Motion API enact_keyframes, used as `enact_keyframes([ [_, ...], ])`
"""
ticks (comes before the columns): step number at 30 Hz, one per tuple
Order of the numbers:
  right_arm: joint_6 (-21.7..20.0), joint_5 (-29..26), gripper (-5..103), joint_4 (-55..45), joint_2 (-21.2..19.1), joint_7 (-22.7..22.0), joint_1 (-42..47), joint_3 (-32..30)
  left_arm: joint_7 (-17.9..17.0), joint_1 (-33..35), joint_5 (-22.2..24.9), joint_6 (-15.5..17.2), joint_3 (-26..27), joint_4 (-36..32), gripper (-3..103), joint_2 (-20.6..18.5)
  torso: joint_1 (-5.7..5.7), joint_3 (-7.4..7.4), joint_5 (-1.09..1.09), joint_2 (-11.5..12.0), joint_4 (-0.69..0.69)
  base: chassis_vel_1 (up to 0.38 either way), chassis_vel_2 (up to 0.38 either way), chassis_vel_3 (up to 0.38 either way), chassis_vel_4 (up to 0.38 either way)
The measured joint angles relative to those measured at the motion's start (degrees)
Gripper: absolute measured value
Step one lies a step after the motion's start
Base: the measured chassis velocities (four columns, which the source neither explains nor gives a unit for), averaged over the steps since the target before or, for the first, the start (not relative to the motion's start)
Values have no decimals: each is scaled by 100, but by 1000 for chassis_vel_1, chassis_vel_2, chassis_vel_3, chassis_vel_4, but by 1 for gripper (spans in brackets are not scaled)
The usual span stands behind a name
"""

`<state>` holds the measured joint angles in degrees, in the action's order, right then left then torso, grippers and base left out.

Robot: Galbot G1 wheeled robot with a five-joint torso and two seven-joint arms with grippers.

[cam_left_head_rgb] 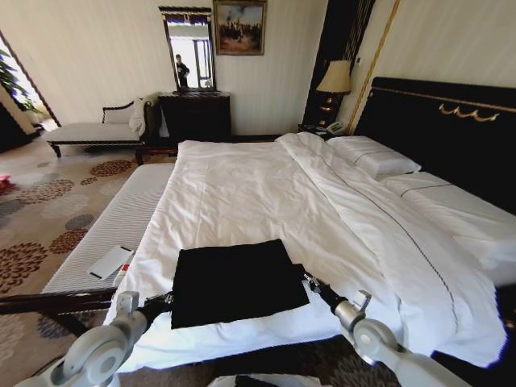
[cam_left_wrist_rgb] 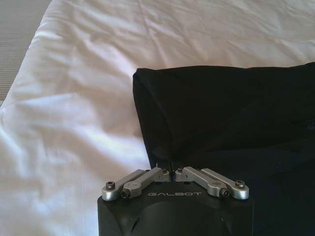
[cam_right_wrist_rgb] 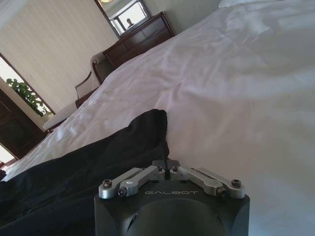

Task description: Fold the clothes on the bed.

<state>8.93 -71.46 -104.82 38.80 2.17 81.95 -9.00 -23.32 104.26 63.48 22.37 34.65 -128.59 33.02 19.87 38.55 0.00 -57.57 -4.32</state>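
White duvet [cam_left_head_rgb: 266, 185] covers the bed [cam_left_head_rgb: 451, 137]; both claws, left [cam_left_wrist_rgb: 170, 169] and right [cam_right_wrist_rgb: 167, 164], pinch the black T-shirt [cam_left_head_rgb: 234, 282].

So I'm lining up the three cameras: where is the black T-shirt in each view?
Head view: black T-shirt lies at the bed's near edge, between both arms.
Left wrist view: T-shirt right beyond the left tool.
Right wrist view: T-shirt at the right tool.
Shared landmark: white duvet.

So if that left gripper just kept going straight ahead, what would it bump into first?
The black T-shirt: the left gripper already sits shut at its near edge, so it would push into that cloth lying on the white duvet.
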Motion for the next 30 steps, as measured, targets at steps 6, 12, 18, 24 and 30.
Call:
enact_keyframes([
  [6, 51, 135, 9, -11, 28, 59, 149, -62, -4, 197, -52, -64, 107, -157, 7, 67, 0, 0, 0, 0, 2, 0, 0, 0, 0],
  [12, 63, 135, 32, -333, -116, -123, 501, -368, -55, 556, -24, -25, 666, -474, 28, 73, 0, 0, 2, 0, 2, 0, 0, 0, 0],
  [18, 66, -51, 58, -740, -432, -571, 848, -1163, -339, 383, 677, 227, 1473, -533, 55, 102, -1, 0, 0, 0, 3, 0, 0, 0, 0],
  [24, -26, -306, 80, -701, -483, -710, 317, -1430, -695, -1167, 1457, 627, 1347, -112, 72, 106, 0, 0, -2, 0, -1, 0, 0, 0, 0],
  [30, -232, -424, 96, -148, -295, -868, -1006, -651, -265, -2431, 1617, 1203, 655, 752, 94, 55, 1, 2, 1, 1, 1, 0, 0, 0, 0],
])
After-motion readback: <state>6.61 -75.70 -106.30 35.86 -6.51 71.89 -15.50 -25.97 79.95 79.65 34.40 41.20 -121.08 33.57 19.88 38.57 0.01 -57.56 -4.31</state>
